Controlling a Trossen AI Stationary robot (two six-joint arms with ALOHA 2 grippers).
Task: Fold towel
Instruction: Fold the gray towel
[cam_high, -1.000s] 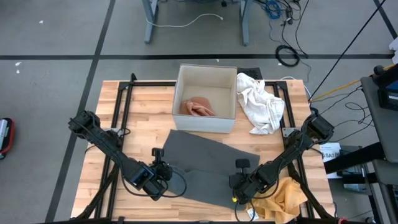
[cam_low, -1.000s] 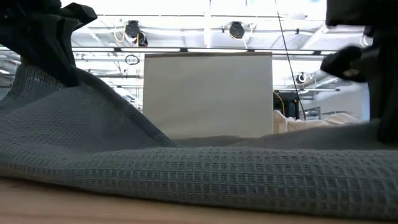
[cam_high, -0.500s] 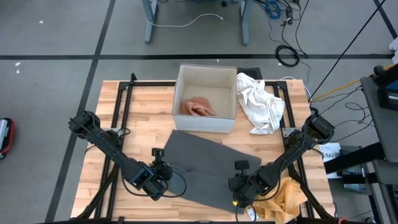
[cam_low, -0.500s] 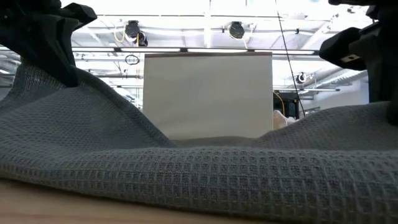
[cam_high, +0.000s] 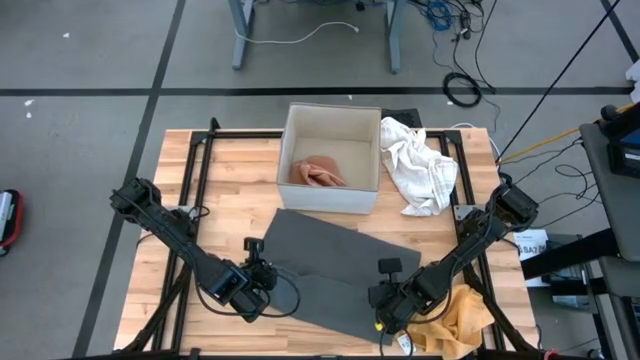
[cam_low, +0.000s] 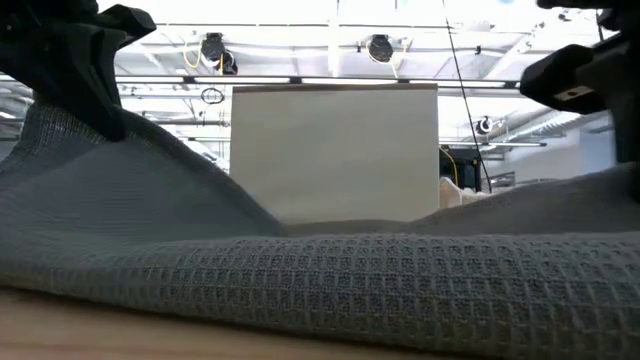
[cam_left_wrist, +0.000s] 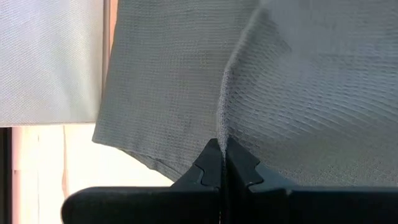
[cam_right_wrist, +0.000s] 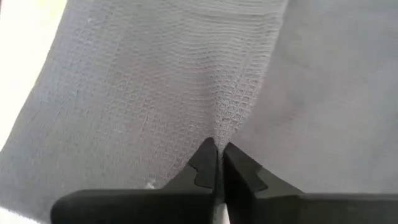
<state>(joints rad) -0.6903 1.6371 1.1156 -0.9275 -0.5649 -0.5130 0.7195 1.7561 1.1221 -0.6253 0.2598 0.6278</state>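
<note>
The dark grey waffle-weave towel (cam_high: 325, 270) lies spread on the wooden table (cam_high: 230, 170), in front of the white box. Its near left and near right parts rise off the wood. My left gripper (cam_high: 263, 284) is shut on the towel at its near left corner, seen top left in the low view (cam_low: 75, 75). My right gripper (cam_high: 384, 300) is shut on the towel at its near right corner, seen top right in the low view (cam_low: 590, 80). The towel's middle (cam_low: 330, 270) rests on the table. My left gripper pinches a raised ridge of the towel (cam_left_wrist: 222, 127) between its two fingers, slanting down from the near left. One layer or several, I cannot tell. The cloth slopes up to the fingers (cam_low: 120, 150), drawn off the table there. My right gripper pinches a puckered ridge of the towel (cam_right_wrist: 225, 127) between its two fingers, slanting down from the near right. The layer count does not show. The cloth rises toward the fingers (cam_low: 560, 195), while the rest lies on the table.
A white box (cam_high: 331, 160) holding a pinkish cloth (cam_high: 318, 172) stands just beyond the towel. A crumpled white cloth (cam_high: 420, 165) lies to the right of the box. A yellow cloth (cam_high: 462, 315) lies at the near right corner, beside my right arm.
In the low view the towel's right part, under my right gripper, has risen a little. The left part and my left gripper have kept still.
</note>
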